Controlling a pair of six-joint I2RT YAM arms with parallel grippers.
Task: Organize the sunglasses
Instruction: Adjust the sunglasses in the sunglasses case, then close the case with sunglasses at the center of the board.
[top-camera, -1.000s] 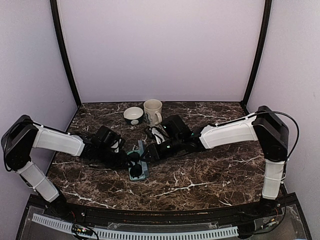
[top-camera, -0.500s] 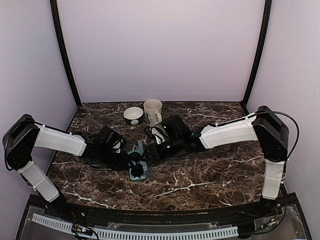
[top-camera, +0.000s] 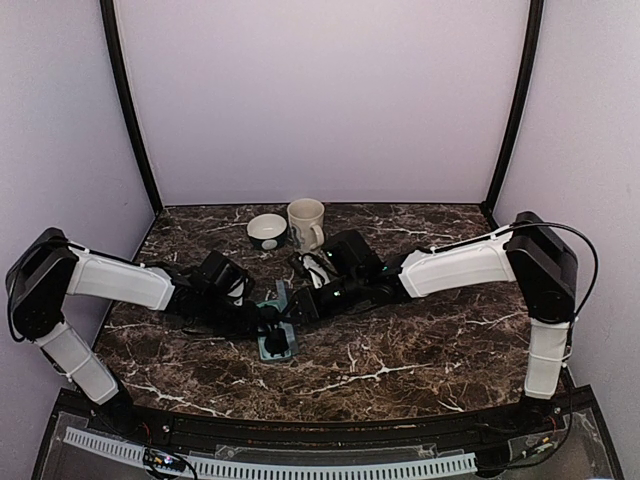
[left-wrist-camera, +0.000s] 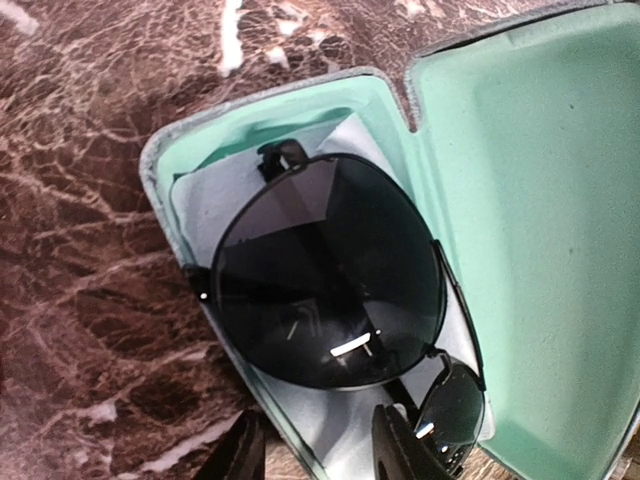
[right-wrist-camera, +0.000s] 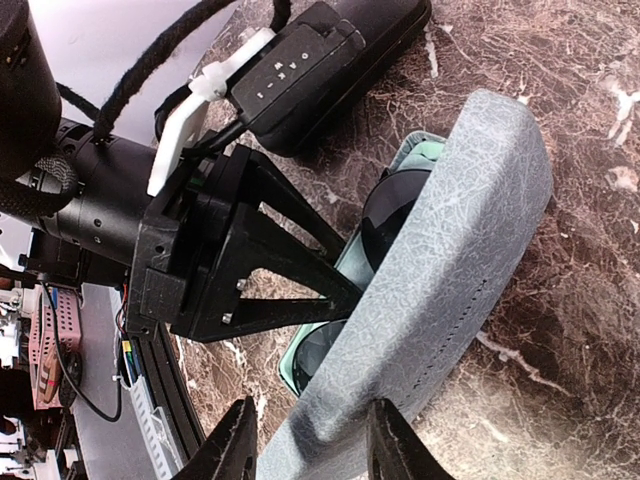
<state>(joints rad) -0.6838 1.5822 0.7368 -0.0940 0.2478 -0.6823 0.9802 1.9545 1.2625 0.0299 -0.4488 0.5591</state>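
Note:
The thin black wire-framed sunglasses (left-wrist-camera: 330, 290) lie folded on a pale cloth inside the open grey-blue case (left-wrist-camera: 520, 200), which has a mint lining. My left gripper (left-wrist-camera: 320, 455) is open over the middle of the case's left long side, one finger outside the wall and one over the cloth, holding nothing. From above, it (top-camera: 258, 318) sits just left of the sunglasses (top-camera: 272, 325). My right gripper (right-wrist-camera: 312, 445) is shut on the raised grey lid (right-wrist-camera: 470, 230) and holds it up. A dark lens (right-wrist-camera: 385, 215) shows beside the lid. The brownish pair is not clearly visible.
A cream mug (top-camera: 306, 222) and a small white bowl (top-camera: 267, 231) stand at the back of the marble table (top-camera: 420, 350). Both forearms meet over the case at mid-table. Purple walls close in the back and sides.
My left gripper's jaws have widened and let go of the sunglasses, which now rest in the case. The right gripper and the lid have stayed put.

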